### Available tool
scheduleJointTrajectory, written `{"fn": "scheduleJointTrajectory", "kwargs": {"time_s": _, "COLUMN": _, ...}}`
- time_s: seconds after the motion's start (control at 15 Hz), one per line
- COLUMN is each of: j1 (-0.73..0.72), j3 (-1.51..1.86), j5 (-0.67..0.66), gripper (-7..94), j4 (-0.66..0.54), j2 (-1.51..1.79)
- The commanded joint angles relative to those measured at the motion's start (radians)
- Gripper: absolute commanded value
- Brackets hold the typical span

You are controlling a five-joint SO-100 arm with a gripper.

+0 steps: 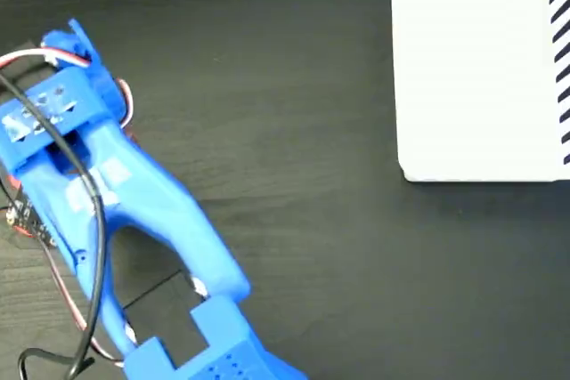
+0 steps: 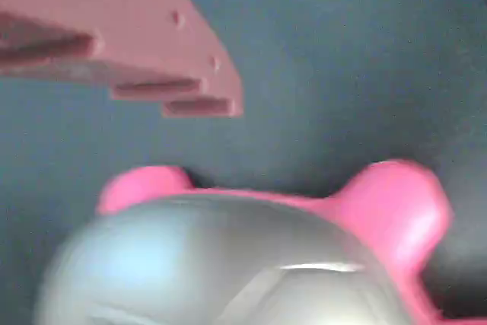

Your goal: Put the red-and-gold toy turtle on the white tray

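My pincer (image 2: 190, 150) sits right over the red-and-gold toy turtle (image 2: 251, 256) in the wrist view: one reddish finger (image 2: 144, 51) hangs just above the shell, apart from it, and the other finger is out of frame, so I cannot tell how wide the jaws stand. The turtle fills the lower half of that view, blurred, with pink limbs poking out either side of a shiny dome. I judge this to be the approach to the grasp. To do it well I would lower slowly, centre the dome between the fingers and close across the shell's flanks, since the gloss looks slippery. In the fixed view the blue arm (image 1: 134, 211) covers the turtle entirely, probably near the left edge. The white tray (image 1: 481, 86) lies well apart at upper right, cut off by the frame.
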Motion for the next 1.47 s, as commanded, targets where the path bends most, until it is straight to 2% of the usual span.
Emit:
{"fn": "scheduleJointTrajectory", "kwargs": {"time_s": 0.0, "j1": -0.009, "j3": -0.006, "j5": -0.008, "gripper": 65, "j4": -0.009, "j2": 0.025}}
{"fn": "scheduleJointTrajectory", "kwargs": {"time_s": 0.73, "j1": -0.014, "j3": -0.003, "j5": -0.006, "gripper": 64, "j4": -0.089, "j2": -0.048}}
{"fn": "scheduleJointTrajectory", "kwargs": {"time_s": 0.87, "j1": -0.015, "j3": -0.002, "j5": -0.008, "gripper": 48, "j4": -0.104, "j2": -0.055}}
{"fn": "scheduleJointTrajectory", "kwargs": {"time_s": 1.0, "j1": -0.017, "j3": -0.002, "j5": -0.008, "gripper": 23, "j4": -0.110, "j2": -0.057}}
{"fn": "scheduleJointTrajectory", "kwargs": {"time_s": 1.2, "j1": -0.018, "j3": -0.002, "j5": -0.006, "gripper": 0, "j4": -0.112, "j2": -0.057}}
{"fn": "scheduleJointTrajectory", "kwargs": {"time_s": 1.4, "j1": -0.018, "j3": -0.002, "j5": 0.015, "gripper": 0, "j4": -0.112, "j2": -0.054}}
